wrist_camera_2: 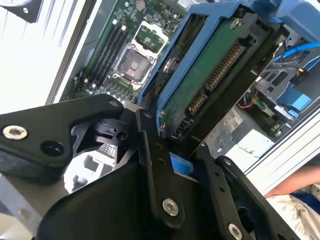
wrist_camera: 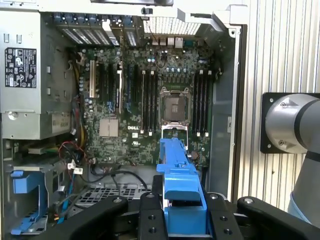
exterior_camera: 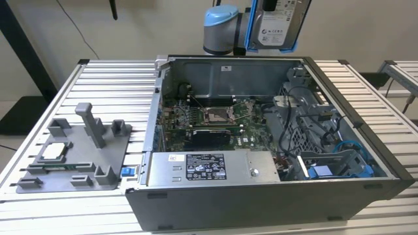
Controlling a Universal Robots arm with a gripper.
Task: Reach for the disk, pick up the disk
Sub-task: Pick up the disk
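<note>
Open case [exterior_camera: 261, 205] lies below, motherboard [wrist_camera: 150, 100] bare, grey tray [exterior_camera: 78, 161] at its 9 o'clock. The disk [exterior_camera: 273, 24] hangs above the case's 12 o'clock edge, long axis upright, label toward the exterior view, clamped by the gripper [wrist_camera: 183, 206].

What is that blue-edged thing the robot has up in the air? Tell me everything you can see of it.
It is the disk, a flat rectangular hard drive. One face looks like silver-grey metal and carries a white label with black print. The other face, seen in the second wrist view, is a green circuit board with connector strips. A bright blue plastic frame runs along its edges. It hangs upright above the open computer case, clamped in the gripper, clear of the case.
</note>
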